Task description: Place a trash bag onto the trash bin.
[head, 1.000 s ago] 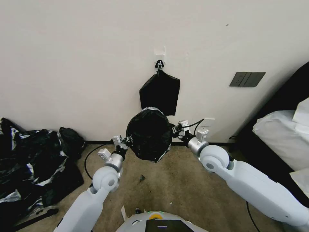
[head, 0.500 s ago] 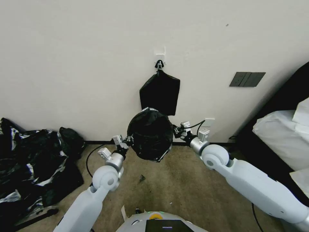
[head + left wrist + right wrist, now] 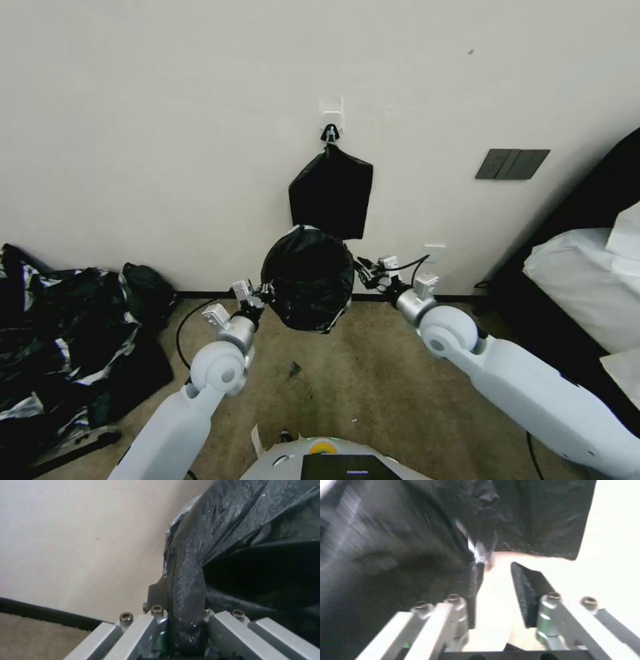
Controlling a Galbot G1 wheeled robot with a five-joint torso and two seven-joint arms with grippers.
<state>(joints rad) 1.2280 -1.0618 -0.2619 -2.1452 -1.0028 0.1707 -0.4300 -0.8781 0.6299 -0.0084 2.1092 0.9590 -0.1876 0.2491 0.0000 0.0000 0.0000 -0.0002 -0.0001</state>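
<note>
The left end effector [image 3: 265, 291] is clamped on the rim of the one trash bag [image 3: 307, 279], held spread above the carpet. The right end effector [image 3: 361, 268] stands open just beside it, gripping nothing.

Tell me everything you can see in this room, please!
Trash bag: one, glossy black, held up between the two arms in front of the wall.
Flat bundle: one, black, hanging from the wall hook.
Hook: one, white, on the wall.
Plastic pile: one heap, black and silvery, on the floor at the left.
Wall plates: one dark grey, one white, on the wall at the right.
Bedding: white, at the right edge.
Carpet: tan, under it all.
Left arm: one, white, jaws shut on the trash bag's edge.
Right arm: one, white, jaws open beside the bag's other edge.
</note>
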